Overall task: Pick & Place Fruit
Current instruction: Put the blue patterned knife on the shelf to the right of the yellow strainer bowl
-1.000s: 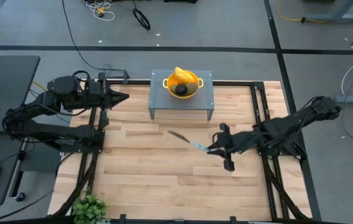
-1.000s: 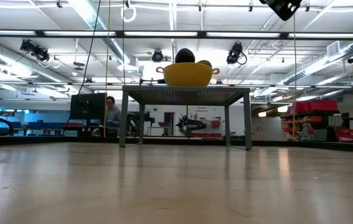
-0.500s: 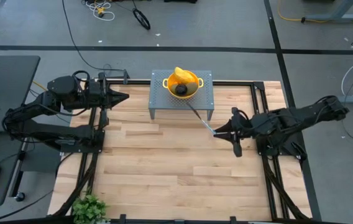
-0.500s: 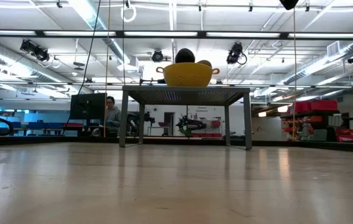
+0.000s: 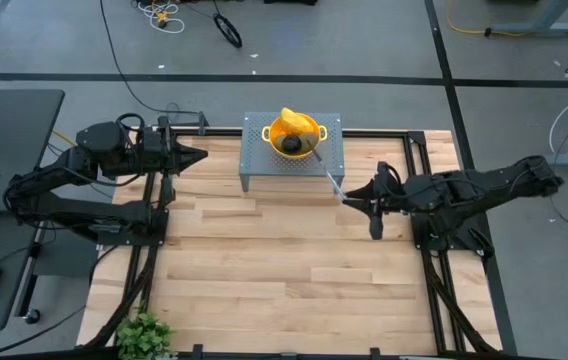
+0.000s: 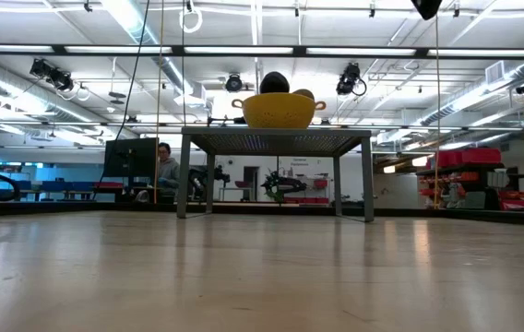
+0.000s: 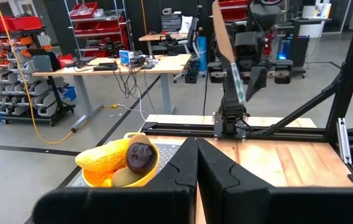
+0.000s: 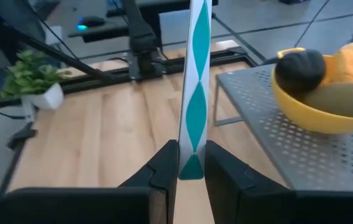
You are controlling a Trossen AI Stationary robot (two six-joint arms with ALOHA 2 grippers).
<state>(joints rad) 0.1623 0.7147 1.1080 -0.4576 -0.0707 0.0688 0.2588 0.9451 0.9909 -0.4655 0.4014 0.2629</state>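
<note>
Landmark: a small grey perforated metal stand (image 5: pixel 292 168) at the far middle of the wooden table (image 5: pixel 264 280); every place below is given from it.
Bowl: a yellow two-handled bowl (image 5: pixel 295 135) sits on top of the stand.
Fruit: the pieces lie heaped in the bowl. A yellow-orange oblong (image 7: pixel 105 157) leans over the rim, a dark round one (image 7: pixel 140 156) rests beside it, and an olive-brown oval (image 8: pixel 340 98) lies lower in.
Right gripper: the right gripper (image 5: pixel 349 196) hangs just off the stand's right front corner, above the table. Its jaws are clamped on the handle of a slim knife (image 5: pixel 322 170).
Knife: the handle carries a teal and white diamond pattern; the blade slants up over the stand's edge toward the bowl, its tip well above the fruit. It touches no piece.
Left gripper: the left gripper (image 5: pixel 196 156) waits well to the left of the stand, level with it, jaws pressed together on nothing.
Step in hand, as a judgement: the knife is being brought to the fruit in the bowl.
Doing it well: keep the grip firm so the handle does not twist, lower the blade slowly, meet one piece at a time, and press lightly so the bowl does not slide off the stand.
</note>
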